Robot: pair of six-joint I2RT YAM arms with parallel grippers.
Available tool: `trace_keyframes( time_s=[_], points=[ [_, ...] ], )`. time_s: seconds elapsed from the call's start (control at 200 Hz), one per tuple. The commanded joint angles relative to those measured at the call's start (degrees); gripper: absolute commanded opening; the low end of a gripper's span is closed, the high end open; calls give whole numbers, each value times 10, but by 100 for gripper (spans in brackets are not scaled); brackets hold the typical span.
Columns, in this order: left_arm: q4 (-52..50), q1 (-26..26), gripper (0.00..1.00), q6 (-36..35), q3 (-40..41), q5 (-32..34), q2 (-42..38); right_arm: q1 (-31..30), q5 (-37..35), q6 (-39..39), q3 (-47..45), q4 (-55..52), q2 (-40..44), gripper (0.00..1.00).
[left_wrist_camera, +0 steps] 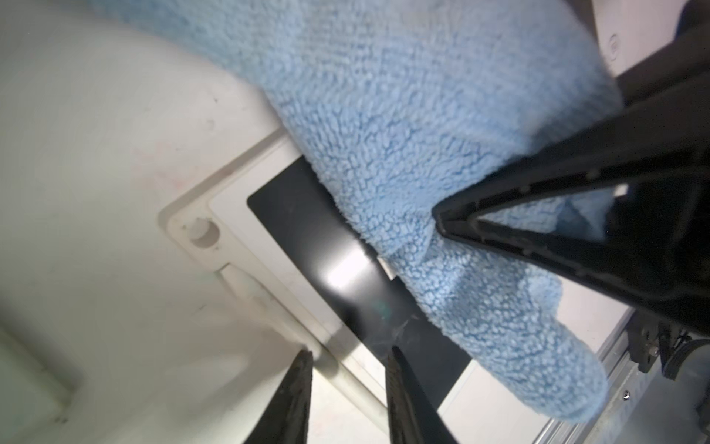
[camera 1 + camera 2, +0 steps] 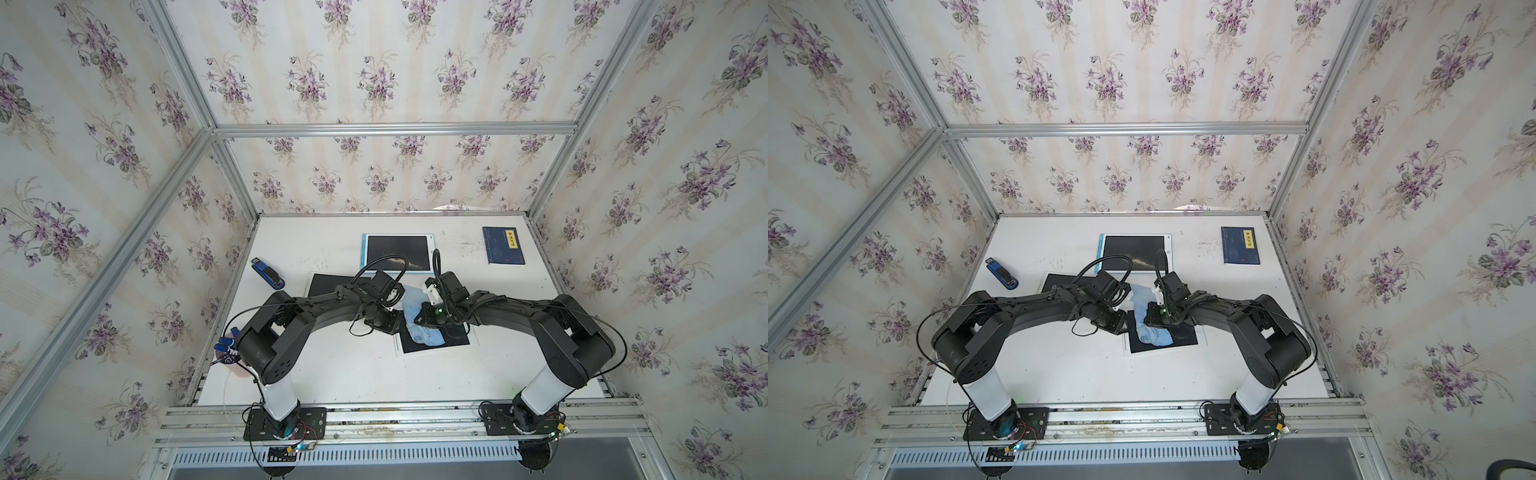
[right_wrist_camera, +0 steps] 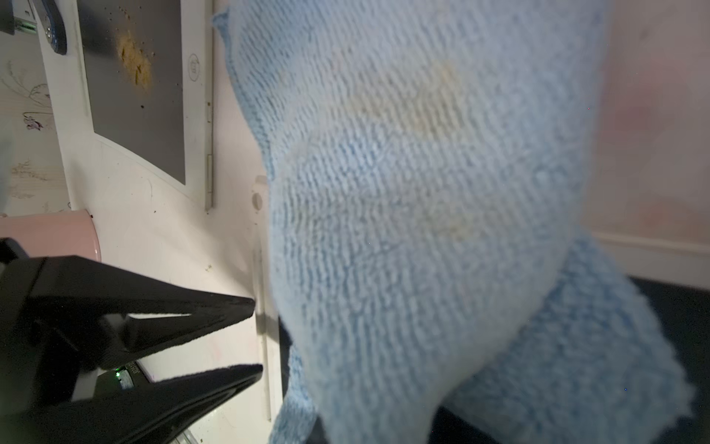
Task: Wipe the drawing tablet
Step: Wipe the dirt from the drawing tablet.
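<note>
Cloth [image 2: 415, 305] of light blue microfibre hangs pinched in the right gripper [image 1: 442, 221], whose jaws are clenched on a fold of it above the middle of the table [image 2: 353, 374]. The fabric's lower end drapes over the black screen of a white-framed second tablet [image 2: 453, 334] lying toward the table's near edge; whether it presses on that screen cannot be told. The left gripper [image 1: 349, 351] is released, its 2 fingers [image 3: 246, 303] apart with nothing between them, just beside the cloth and over the white frame of that second tablet. The drawing tablet [image 2: 397, 251] lies flat near the far edge of the table, about midway along it, well clear of the cloth and beyond both grippers. In both top views its dark screen carries a streak of yellow-brown powder, and the right wrist view shows the same patch with scattered specks around it. A third dark panel [image 2: 324, 284] lies partly hidden under the left arm. A blue stapler [image 2: 268, 272] sits near the left edge, and a dark blue book [image 2: 503, 245] lies by the far right corner.
</note>
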State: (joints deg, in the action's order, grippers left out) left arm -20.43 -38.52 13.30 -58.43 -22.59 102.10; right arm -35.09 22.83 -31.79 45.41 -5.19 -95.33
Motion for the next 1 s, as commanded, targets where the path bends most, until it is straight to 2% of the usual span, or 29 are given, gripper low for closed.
trace_keyframes(
  time_s=[0.0,0.2,0.35,0.42,0.58,0.634,0.774,0.864,0.949,0.999],
  points=[
    [-38,-6,33,-4,-5,50,7,-3,26,-7,-1,23,-1,0],
    [-64,-14,34,-4,-8,90,10,-41,32,3,19,17,-12,0],
    [-66,-18,31,-1,-12,92,29,-45,73,-30,-3,64,-41,0],
    [-63,-18,29,2,-9,96,31,-40,66,-35,-12,58,-54,0],
    [-59,-18,29,-1,2,106,36,33,34,-39,-70,48,-29,0],
    [-59,-18,29,-4,5,107,39,89,27,-34,-89,36,-7,0],
    [-53,-18,29,-4,16,107,39,171,-45,-7,-103,-40,47,0],
    [-52,-18,28,-5,20,109,38,200,-93,5,-94,-87,72,0],
    [-51,-18,28,-6,23,111,35,205,-167,0,-80,-127,98,0],
    [-50,-18,28,-5,25,112,33,205,-181,-2,-78,-134,115,0]
  ],
)
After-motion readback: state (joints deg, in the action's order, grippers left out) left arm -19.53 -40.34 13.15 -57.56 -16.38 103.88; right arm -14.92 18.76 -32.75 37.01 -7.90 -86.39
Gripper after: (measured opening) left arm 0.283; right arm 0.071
